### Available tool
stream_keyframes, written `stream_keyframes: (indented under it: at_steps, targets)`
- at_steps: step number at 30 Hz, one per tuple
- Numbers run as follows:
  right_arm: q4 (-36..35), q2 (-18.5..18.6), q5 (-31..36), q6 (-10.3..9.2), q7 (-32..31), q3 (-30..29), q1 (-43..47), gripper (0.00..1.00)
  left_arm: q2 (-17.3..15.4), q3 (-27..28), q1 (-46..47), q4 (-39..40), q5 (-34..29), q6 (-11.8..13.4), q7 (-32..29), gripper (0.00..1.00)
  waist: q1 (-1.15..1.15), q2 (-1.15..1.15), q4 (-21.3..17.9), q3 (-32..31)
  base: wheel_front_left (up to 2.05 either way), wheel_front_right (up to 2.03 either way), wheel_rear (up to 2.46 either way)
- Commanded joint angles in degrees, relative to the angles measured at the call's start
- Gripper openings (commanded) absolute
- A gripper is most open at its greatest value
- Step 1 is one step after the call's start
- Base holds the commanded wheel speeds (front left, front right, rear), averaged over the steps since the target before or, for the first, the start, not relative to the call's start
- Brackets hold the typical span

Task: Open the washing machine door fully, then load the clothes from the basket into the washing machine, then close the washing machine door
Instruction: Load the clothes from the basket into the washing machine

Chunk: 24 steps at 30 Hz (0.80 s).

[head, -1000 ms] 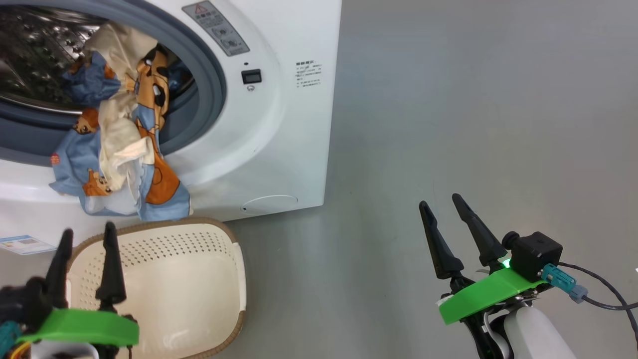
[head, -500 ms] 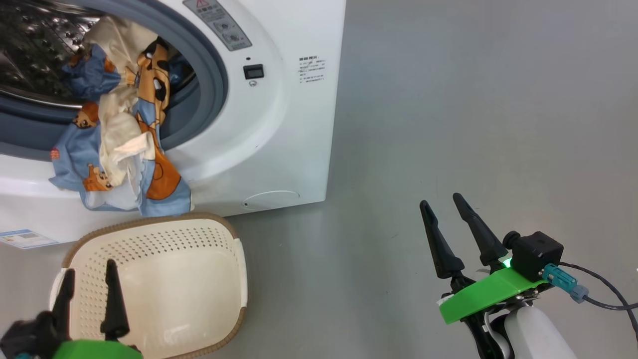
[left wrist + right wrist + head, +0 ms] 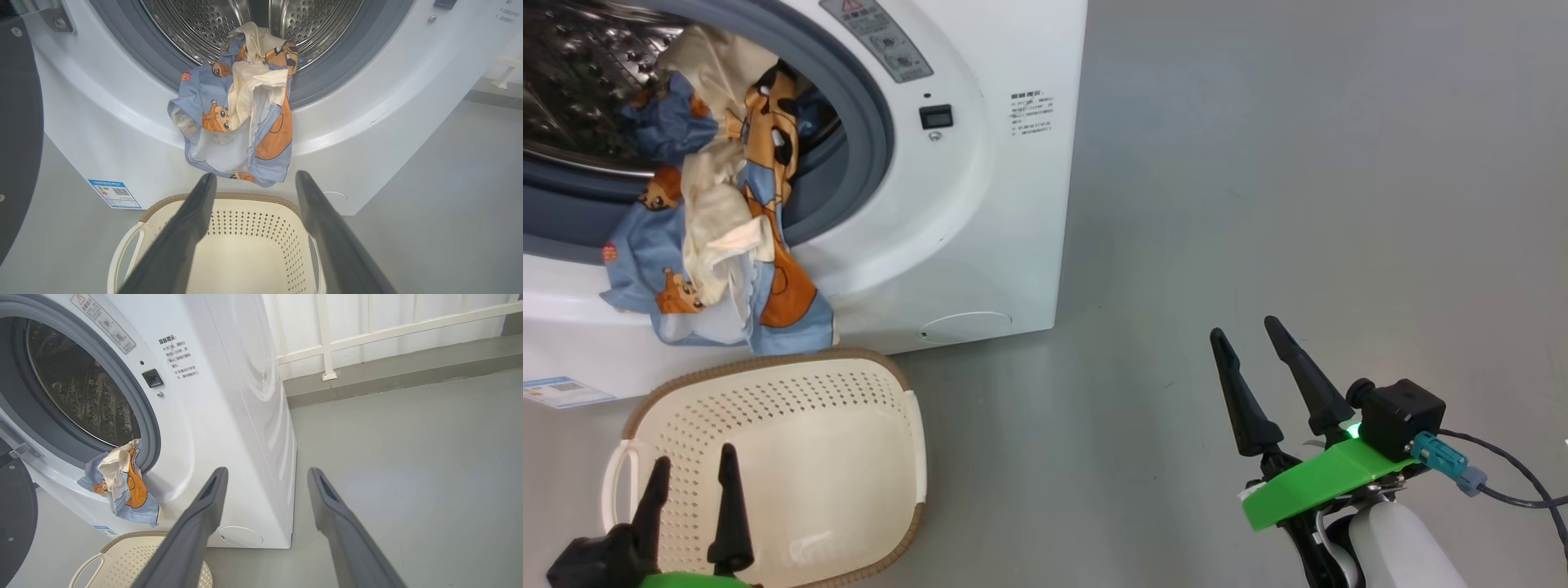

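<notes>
Door [image 3: 16, 143]: you see its dark inner face at the left edge of the left wrist view, swung clear of the opening. The washer [image 3: 980, 204] stands on the grey floor [image 3: 1298, 163] with its drum [image 3: 196, 24] exposed.

Clothes [image 3: 719, 245]: note that the bundle is only partly in. Its upper part lies in the drum mouth. The rest drapes over the grey ring [image 3: 866, 147] and hangs down the white front, with the hem just above the back rim of the basket [image 3: 768, 359]. You cannot tell whether hem and rim touch.

Basket: on the floor, close against the washer front, under the hanging clothes. Its cream bottom shows bare. A blue label [image 3: 114, 194] sits low on the front, to its left.

Left gripper [image 3: 694, 457]: low at the left of the head view, over the basket's near side, fingers pointing toward the washer. The jaws are spread wide with nothing between them. In its wrist view you see the hem and the basket rim through the gap.

Right gripper [image 3: 1243, 328]: well to the right of the washer, over bare floor. Its jaws are also spread and hold nothing. Its wrist view looks at the washer's front corner, with the round flap [image 3: 240, 535] low between the fingers and a white railing [image 3: 327, 335] behind.
</notes>
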State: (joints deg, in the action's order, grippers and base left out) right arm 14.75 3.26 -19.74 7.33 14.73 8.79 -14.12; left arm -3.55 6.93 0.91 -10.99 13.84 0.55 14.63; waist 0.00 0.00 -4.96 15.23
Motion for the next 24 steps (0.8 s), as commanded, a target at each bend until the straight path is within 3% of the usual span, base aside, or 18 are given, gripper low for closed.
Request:
stream_keyframes:
  at_steps: [1,10,24]
  targets:
    - [-1.4,-0.4,0.6,0.16,0.3,1.5,-0.3,1.00,-0.5,2.0,0.6,0.9,-0.7,-0.3,0.4,1.00,0.00,0.00,-0.1,0.0,0.00,0.00,0.00]
    - [-1.5,-0.4,0.4,0.16,0.3,2.3,-0.8,1.00,-0.6,4.0,5.5,-0.9,-1.5,-3.1,0.4,1.00,0.00,0.00,-1.2,1.2,0.00,0.00,0.00]
    - [-2.2,-0.4,-0.2,0.16,0.3,2.6,-2.9,1.00,-4.5,5.8,19.2,-9.2,-3.9,-5.6,0.4,1.00,0.00,0.00,-3.5,7.5,0.00,0.00,0.00]
